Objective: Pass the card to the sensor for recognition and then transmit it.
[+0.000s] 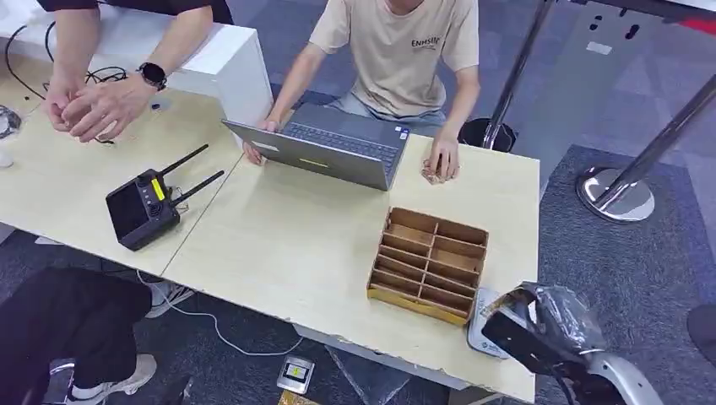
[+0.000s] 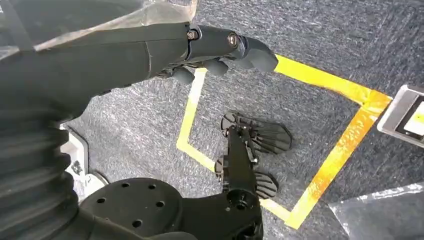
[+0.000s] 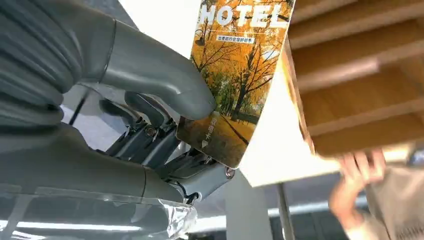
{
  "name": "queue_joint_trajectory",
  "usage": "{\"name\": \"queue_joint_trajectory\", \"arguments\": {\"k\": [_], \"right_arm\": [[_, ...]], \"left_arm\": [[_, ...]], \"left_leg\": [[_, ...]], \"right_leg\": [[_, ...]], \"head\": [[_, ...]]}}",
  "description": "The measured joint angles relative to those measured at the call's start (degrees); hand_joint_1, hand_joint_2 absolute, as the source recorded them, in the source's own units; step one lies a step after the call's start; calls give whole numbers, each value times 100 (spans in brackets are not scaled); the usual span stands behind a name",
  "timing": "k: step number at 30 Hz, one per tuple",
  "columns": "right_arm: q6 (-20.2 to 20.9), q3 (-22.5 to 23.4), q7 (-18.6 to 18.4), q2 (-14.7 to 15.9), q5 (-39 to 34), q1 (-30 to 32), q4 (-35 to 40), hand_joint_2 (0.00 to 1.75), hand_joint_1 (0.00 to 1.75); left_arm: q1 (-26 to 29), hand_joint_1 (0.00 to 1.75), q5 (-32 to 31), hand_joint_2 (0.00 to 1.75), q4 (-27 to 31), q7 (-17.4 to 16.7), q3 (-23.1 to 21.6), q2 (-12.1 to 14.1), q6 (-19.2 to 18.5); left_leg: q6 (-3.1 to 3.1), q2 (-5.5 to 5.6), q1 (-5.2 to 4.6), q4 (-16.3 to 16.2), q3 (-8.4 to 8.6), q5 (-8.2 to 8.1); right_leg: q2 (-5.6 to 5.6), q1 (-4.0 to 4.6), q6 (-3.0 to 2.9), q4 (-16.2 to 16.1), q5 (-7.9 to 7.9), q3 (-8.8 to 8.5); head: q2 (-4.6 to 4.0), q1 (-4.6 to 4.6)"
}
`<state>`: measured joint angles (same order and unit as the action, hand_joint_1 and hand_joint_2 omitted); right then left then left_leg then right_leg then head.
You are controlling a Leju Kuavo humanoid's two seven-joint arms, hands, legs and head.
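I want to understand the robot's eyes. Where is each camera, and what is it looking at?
Head view: high on the robot, looking down at the table; the right hand shows.
Left wrist view: behind the hanging left hand, facing floor and yellow tape.
Right wrist view: behind the right hand, which holds the card.
Head and right wrist views share the wooden box.

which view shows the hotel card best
The right wrist view: the card is large there, its autumn picture and HOTEL lettering readable, pinched by the right hand. The head view has that hand covering it. The left wrist view faces floor.
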<state>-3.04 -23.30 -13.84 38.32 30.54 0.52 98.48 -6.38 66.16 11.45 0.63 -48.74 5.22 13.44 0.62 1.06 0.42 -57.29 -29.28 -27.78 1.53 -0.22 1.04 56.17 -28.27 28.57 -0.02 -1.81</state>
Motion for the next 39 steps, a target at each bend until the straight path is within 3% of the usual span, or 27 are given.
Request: {"name": "queue_joint_trajectory", "arguments": {"k": [13,39], "right_arm": [[138,-780,-409,118,601,-190,-804,175,175],[-365,-1254,-640,138,940,-422,-1732,175,175]], "left_arm": [[6,0,2,175,0,22,4,-101,-46],[7,0,35,175,-2,-11,9,-232,2]], "left_leg": [[0,-1,-1,0,1,0],[0,-5,-1,-1,15,0]], "right_leg": [[0,-1,0,0,0,0],[-2,-1,1,0,1,-11]], "head": [[0,2],[0,2]]}}
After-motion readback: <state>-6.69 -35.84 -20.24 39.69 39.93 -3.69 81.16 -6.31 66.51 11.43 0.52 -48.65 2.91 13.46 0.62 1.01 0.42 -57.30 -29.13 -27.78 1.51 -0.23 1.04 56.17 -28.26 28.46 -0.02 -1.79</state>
